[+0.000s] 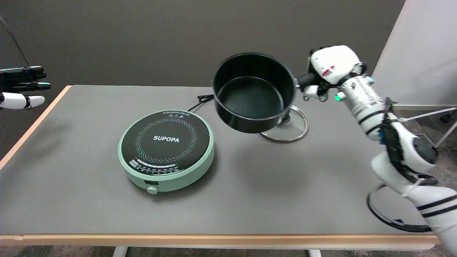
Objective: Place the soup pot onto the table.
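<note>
At the far left edge you see the idle left hand point(19, 87) held in the air, fingers stretched toward the middle, above the left end of the grey surface point(71, 200); the surface has a pale wooden rim along its near and left sides. Left of centre sits a round mint-green induction cooker point(166, 150) with a black top marked SUPOPA and a small knob at its front; a black cord point(200, 101) runs from behind it toward the far side. To the right of the cooker, your soup pot point(253, 93) is in the air, clear of the surface, tilted so its empty black inside faces the camera; its shadow falls on the surface below. Just beneath and behind the pot's right side lies a glass lid point(290, 125) with a metal rim, flat on the surface. At the pot's right side your right hand point(326, 73) grips the pot's side handle, fingers wrapped round it, so the pot hangs directly left of the hand; the white arm runs from there down to the lower right corner.
</note>
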### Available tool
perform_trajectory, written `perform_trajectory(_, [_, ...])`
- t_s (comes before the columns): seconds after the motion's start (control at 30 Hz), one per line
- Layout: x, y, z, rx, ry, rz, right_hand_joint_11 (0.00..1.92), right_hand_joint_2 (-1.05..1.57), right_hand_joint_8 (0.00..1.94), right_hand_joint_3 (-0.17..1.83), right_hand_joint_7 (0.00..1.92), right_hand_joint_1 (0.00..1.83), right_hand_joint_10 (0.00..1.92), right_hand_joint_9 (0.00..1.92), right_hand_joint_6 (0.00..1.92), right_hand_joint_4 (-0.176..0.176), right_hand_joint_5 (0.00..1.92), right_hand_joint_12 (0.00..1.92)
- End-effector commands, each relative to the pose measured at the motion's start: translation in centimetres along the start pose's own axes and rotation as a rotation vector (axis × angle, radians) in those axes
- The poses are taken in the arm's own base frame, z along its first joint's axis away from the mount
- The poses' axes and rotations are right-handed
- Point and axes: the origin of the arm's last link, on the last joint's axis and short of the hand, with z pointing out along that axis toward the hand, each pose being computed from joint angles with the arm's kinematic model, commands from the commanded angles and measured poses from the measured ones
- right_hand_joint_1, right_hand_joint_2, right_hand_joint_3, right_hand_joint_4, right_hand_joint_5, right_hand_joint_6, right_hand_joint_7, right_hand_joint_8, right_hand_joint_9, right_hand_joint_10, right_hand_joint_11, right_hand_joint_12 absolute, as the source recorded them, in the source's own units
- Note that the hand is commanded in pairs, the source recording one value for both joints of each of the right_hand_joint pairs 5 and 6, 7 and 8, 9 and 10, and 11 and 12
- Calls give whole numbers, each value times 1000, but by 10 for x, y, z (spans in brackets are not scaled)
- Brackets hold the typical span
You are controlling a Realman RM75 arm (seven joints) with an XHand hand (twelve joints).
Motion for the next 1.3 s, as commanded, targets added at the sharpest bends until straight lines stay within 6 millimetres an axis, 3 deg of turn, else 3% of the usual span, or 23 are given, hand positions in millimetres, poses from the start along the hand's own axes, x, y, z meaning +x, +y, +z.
perform_trajectory(0.03, [-3,76,-73,20,-54,-47,1920,980,1920,1035,1920,959,1920,1920,1920,-27,1920,1920])
perform_trajectory(0.33, [-40,70,-99,2,-179,1,1920,968,1920,1012,1920,961,1920,1920,1920,-27,1920,1920])
perform_trajectory(0.6, [-53,54,-89,26,-219,-5,1920,963,1920,1007,1920,962,1920,1920,1920,-27,1920,1920])
perform_trajectory(0.83, [-78,50,-86,-4,-301,8,1920,966,1920,1004,1920,962,1920,1920,1920,-27,1920,1920])
perform_trajectory(1.3, [-89,52,-96,-56,-354,14,1920,963,1920,1013,1920,963,1920,1920,1920,-27,1920,1920])
